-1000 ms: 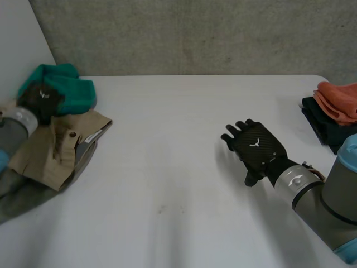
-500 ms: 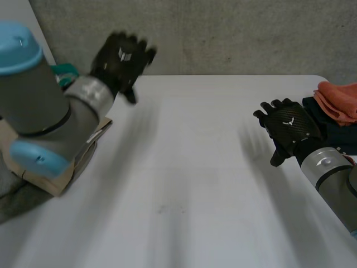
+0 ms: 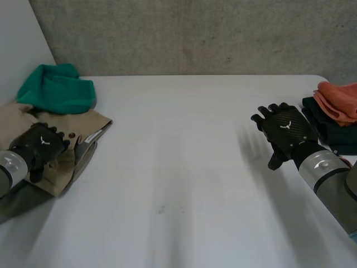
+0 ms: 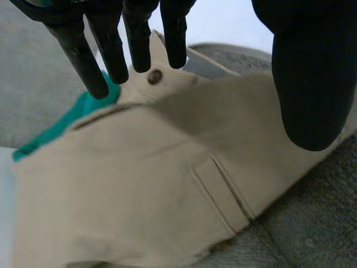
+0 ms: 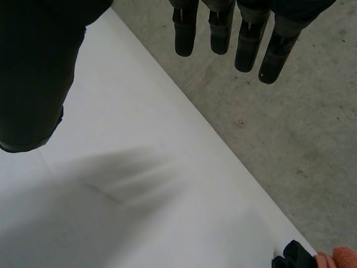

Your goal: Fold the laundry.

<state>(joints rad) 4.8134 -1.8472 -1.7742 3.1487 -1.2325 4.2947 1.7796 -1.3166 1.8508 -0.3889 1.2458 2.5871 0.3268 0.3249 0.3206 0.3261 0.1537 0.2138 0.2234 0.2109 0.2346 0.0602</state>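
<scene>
Two open hands, first pickup not yet made.
Left hand (image 3: pixel 40 146) hovered, fingers (image 4: pixel 114 56) loose, over beige trousers (image 3: pixel 83 124) at the worktop's (image 3: pixel 178 167) left; next it likely had to pinch the waistband. Right hand (image 3: pixel 284 131) hung released.

Head cam: behind, btw arms, looking down over white table (image 3: pixel 184 167) twd concrete wall (image 3: pixel 195 33). L wrist cam: along left hand (image 4: pixel 309 72), v. close over beige trousers (image 4: pixel 167 184), also at head view's left. R wrist cam: along right hand (image 5: pixel 33 67), farther off surface, facing table edge + wall. Orange cloth (image 5: pixel 341 258) shared w/ head view.
</scene>
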